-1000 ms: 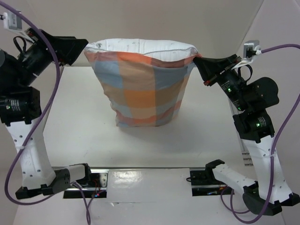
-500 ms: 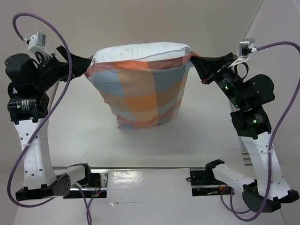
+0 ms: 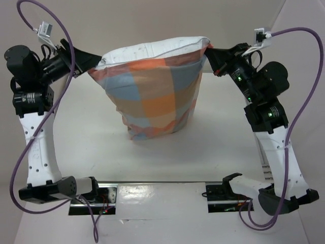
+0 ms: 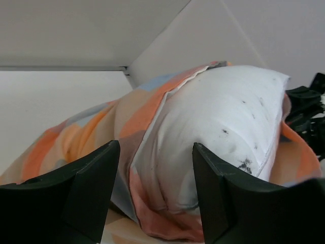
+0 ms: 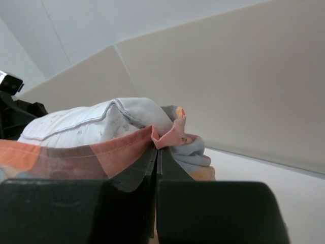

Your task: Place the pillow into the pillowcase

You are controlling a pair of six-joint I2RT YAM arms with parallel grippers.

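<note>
1. The pillow (image 3: 152,51) sits mostly inside the pillowcase (image 3: 152,101), which hangs upright with its closed end touching the table (image 3: 91,147).
2. The right gripper (image 5: 156,152) is pinched on the hem's right corner. The left gripper (image 4: 156,152) gapes wide around the left corner (no grip that I can see).
3. Farthest back, a white strip shows above the hem, so I judge that only the last tuck is left.

You get no readable text, brand, number or sign in any view. In the top view, the small white block (image 3: 44,29) on the cable at upper left and the second white block (image 3: 260,35) at upper right are too small to show any print. In the left wrist view, the dark marks on the pillow (image 4: 223,127) at centre right are specks, not lettering.
</note>
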